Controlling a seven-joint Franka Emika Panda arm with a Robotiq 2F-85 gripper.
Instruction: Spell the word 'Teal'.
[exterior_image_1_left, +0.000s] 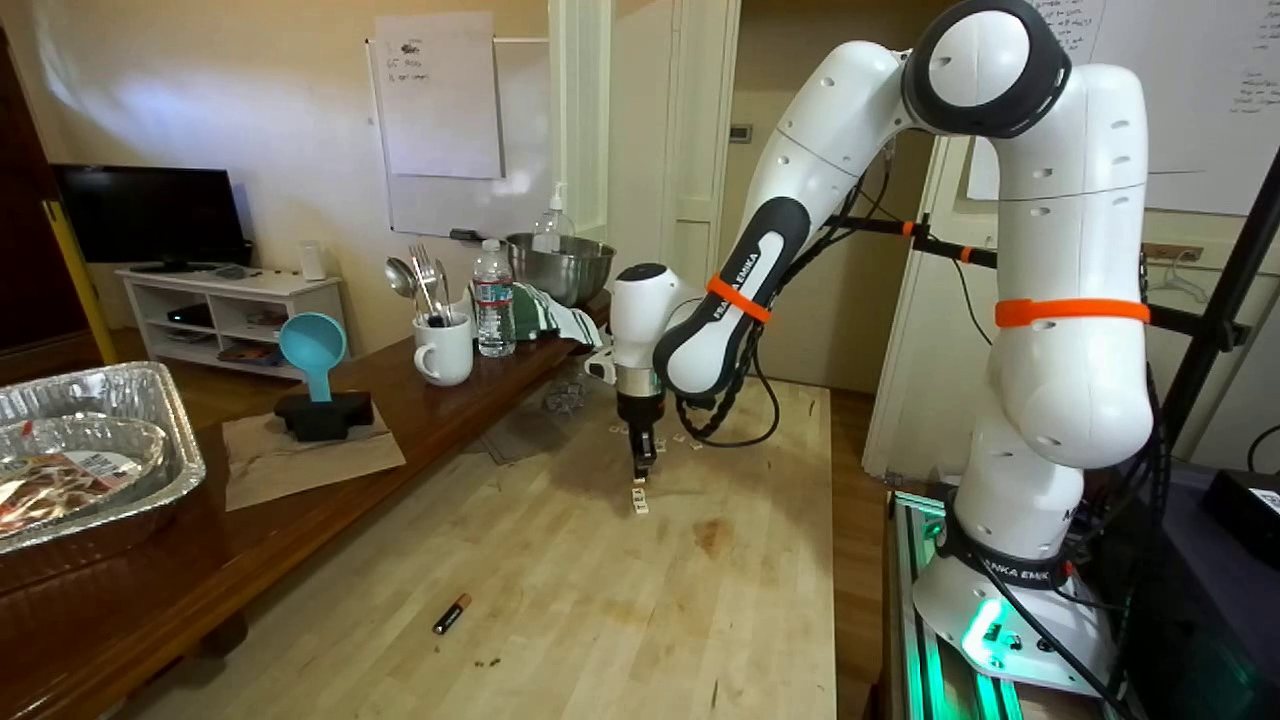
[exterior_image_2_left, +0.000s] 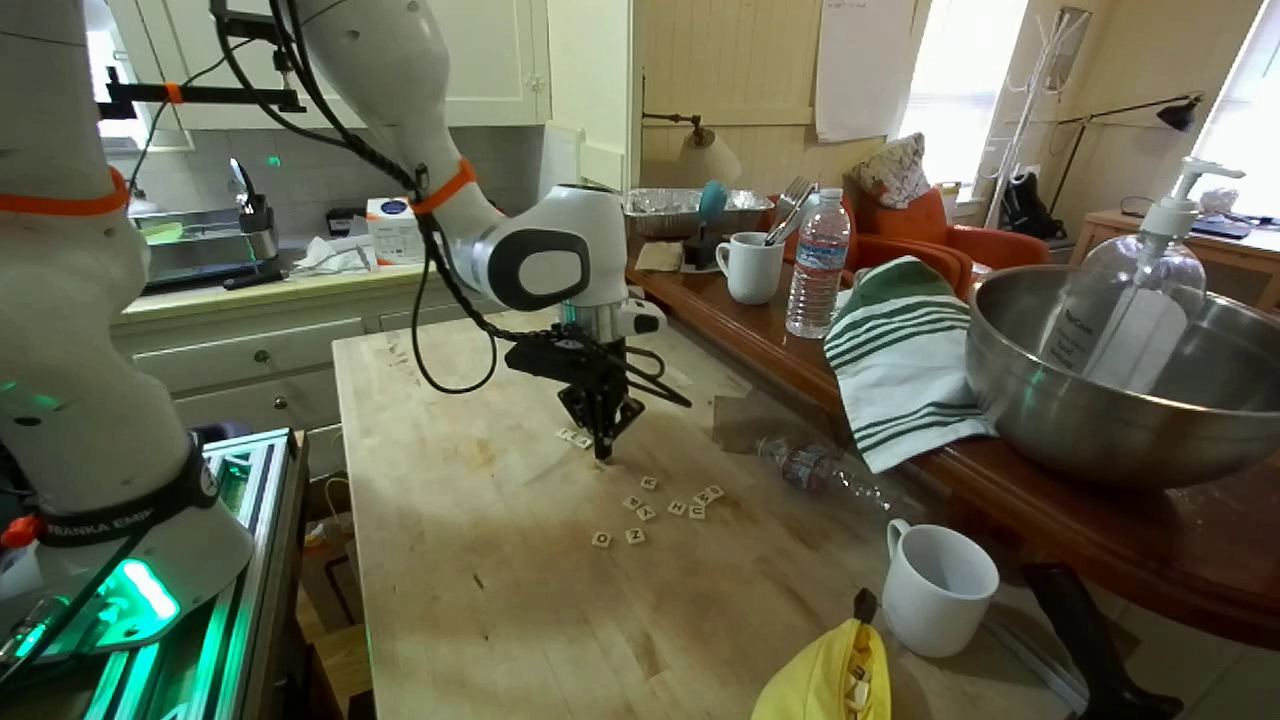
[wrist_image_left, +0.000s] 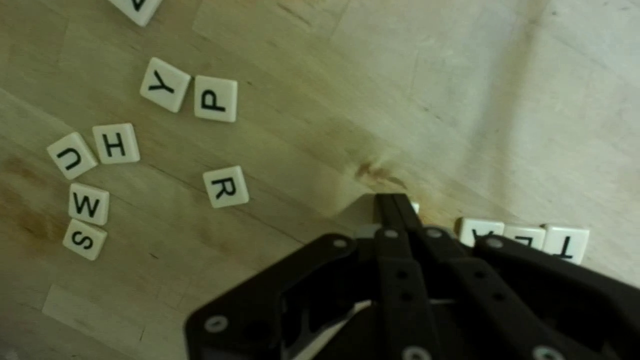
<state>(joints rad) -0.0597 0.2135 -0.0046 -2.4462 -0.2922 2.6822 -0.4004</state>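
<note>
White letter tiles T (wrist_image_left: 575, 240), E (wrist_image_left: 523, 233) and A (wrist_image_left: 482, 227) lie side by side in a row in the wrist view, their lower parts hidden by my gripper. The row also shows in both exterior views (exterior_image_1_left: 640, 500) (exterior_image_2_left: 573, 437). My gripper (wrist_image_left: 391, 196) is shut, fingertips together and pointing down close to the table. A further tile (wrist_image_left: 415, 206) shows only as a small white edge beside the fingertips; its letter is hidden. It lies a short gap from the A. The gripper stands at the row's end in both exterior views (exterior_image_1_left: 643, 472) (exterior_image_2_left: 602, 452).
Loose tiles R (wrist_image_left: 226, 186), P (wrist_image_left: 216, 98), Y (wrist_image_left: 165, 84), H (wrist_image_left: 116, 143), U (wrist_image_left: 72, 155) and S (wrist_image_left: 85, 239) lie to one side. A battery (exterior_image_1_left: 452, 614), lying bottle (exterior_image_2_left: 815, 468), white mug (exterior_image_2_left: 940, 590) and yellow pouch (exterior_image_2_left: 825, 680) are on the table.
</note>
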